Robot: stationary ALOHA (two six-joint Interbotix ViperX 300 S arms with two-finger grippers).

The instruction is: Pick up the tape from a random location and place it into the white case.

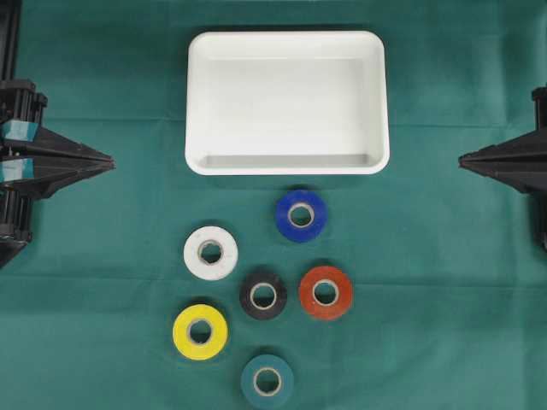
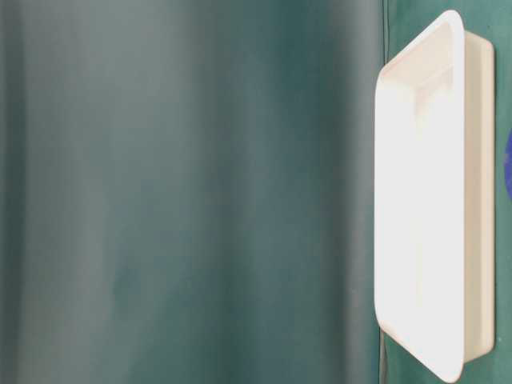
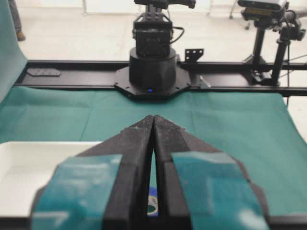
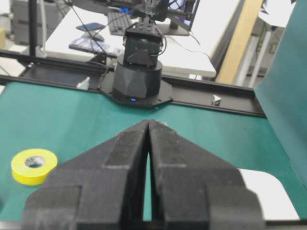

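Six tape rolls (image 1: 263, 295) lie below the empty white case (image 1: 287, 162); left gripper (image 1: 111, 161) and right gripper (image 1: 462, 158) pressed together, holding nothing.

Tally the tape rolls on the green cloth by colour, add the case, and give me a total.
blue tape roll: 1
white tape roll: 1
black tape roll: 1
red tape roll: 1
yellow tape roll: 1
green tape roll: 1
white case: 1
Total: 7 things, 6 of them tape rolls, all lying flat outside the case.
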